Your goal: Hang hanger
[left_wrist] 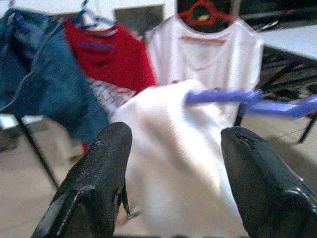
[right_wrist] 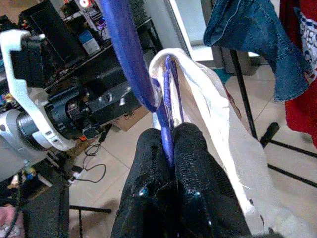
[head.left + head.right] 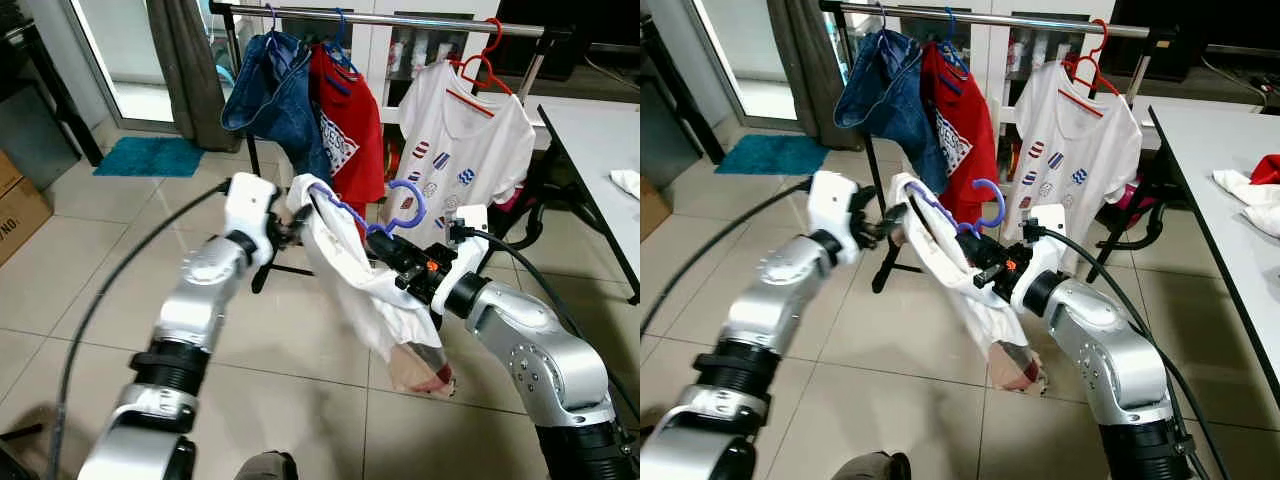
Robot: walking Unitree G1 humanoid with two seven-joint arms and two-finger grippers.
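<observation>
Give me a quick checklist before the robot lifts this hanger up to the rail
1. Right gripper grip on purple hanger: jaws shut on it, ok.
2. White garment on hanger: draped over it, hanging low, ok.
3. Left gripper: jaws open around the garment's shoulder end; whether it touches, cannot tell.
4. Hook free: curves clear above the right gripper, ok.
5. Gap on rail: bare stretch between red shirt and white shirt, ok.
6. Reach to rail: cannot tell.

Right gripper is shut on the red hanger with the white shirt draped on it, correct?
Not quite: the hanger the right gripper is shut on is purple, not red, as the right wrist view shows. The white shirt does hang on it.
</observation>
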